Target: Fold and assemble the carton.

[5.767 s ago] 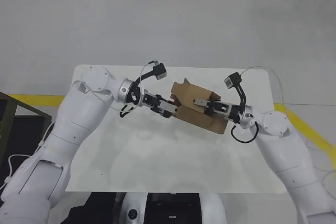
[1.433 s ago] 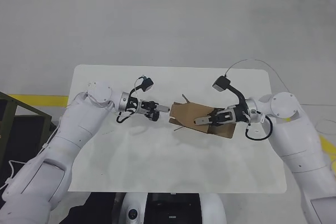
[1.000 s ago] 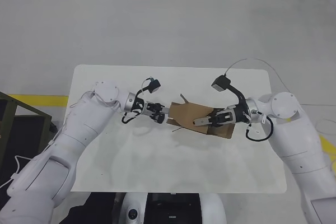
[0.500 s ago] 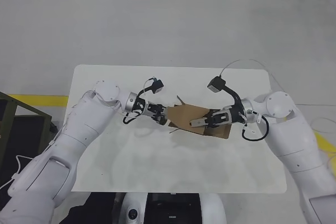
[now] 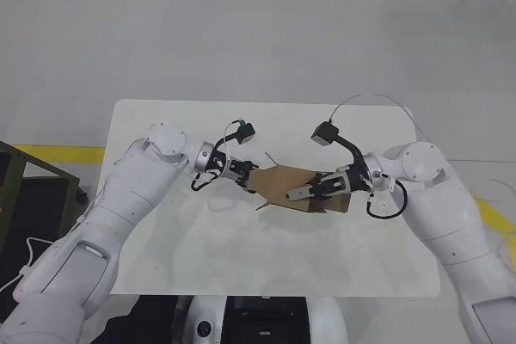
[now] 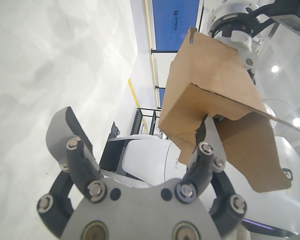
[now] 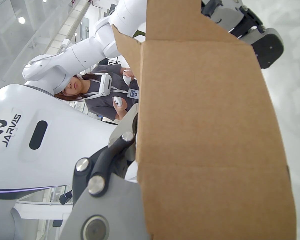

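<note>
The carton (image 5: 279, 179), brown corrugated board partly folded with its end flaps loose, is held over the middle of the worktop (image 5: 198, 249), lying lengthwise between the two arms. The right tool (image 5: 303, 193) pinches one long wall of the carton, with one finger (image 7: 126, 128) laid against the board's face and the other hidden behind it. The left tool (image 5: 248, 177) meets the opposite end with its fingers (image 6: 72, 128) spread wide: one is tucked under a loose flap and the other stands apart from the board. Both forearms reach inward from opposite sides, elbows held outward. The worktop is plain white with rounded corners and stands on a grey floor crossed by a yellow stripe (image 5: 56, 153). Behind the carton in the left wrist view hangs a blue wall panel (image 6: 165, 6) bearing a short line of dark print.
</note>
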Available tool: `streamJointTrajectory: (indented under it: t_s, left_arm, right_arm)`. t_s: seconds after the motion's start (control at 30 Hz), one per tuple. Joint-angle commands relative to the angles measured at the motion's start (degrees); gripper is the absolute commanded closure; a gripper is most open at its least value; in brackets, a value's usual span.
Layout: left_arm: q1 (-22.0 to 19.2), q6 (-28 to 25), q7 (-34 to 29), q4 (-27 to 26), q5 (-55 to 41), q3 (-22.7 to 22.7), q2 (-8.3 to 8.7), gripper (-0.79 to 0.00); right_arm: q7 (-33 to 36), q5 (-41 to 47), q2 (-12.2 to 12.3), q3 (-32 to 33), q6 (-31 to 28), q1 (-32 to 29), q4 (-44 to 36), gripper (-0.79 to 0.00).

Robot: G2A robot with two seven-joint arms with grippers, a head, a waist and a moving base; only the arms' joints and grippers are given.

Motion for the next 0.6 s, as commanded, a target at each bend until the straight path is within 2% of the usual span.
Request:
streamJointTrajectory:
  t_s: [0.0,0.57]
  left_arm:
    - [0.06,0.08,-0.04,-0.09,0.17,0.0,0.0,-0.785]
    - [0.33,0.46,-0.09,-0.37,0.49,-0.24,-0.1,-0.785]
  right_arm:
    - [0.03,0.15,0.0,-0.06,0.02,-0.01,0.03,0.0]
    - [-0.06,0.94,0.26,0.6,-0.92,-0.43,0.61,0.0]
